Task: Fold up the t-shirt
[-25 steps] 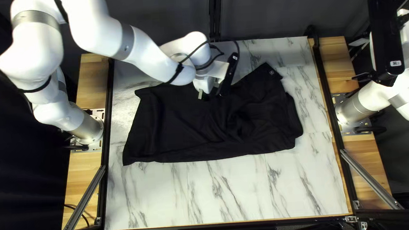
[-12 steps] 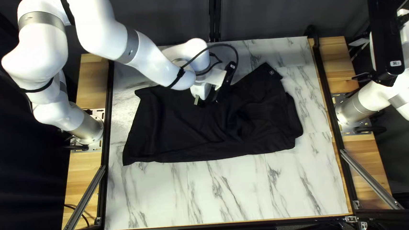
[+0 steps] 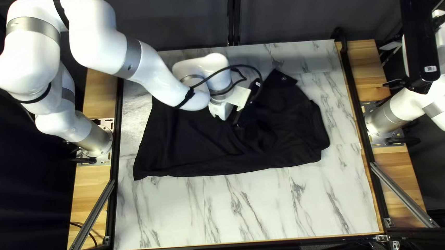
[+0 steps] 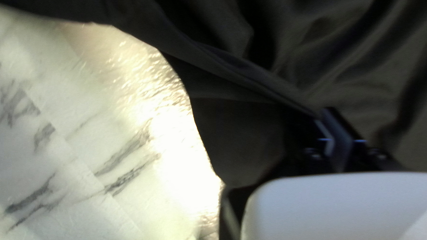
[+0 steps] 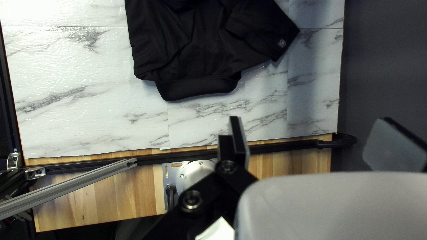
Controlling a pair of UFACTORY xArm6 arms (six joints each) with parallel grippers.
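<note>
— Where's the shirt [image 3: 193, 148]?

— On the table [image 3: 213, 209], rumpled. Light and limp, I'd say; it won't break, but its layers could slip.

— Where to take hold?

— First choice, the near edge, pinching every layer. Beyond it, the left gripper [image 4: 327, 116] is closed on a fold. Farthest, the corner [image 3: 282, 80] could serve too.

— And the right gripper [image 5: 311, 120]?

— Spread wide, holding nothing, away from the cloth.

— Count them?

— One shirt, one table, two grippers.
</note>
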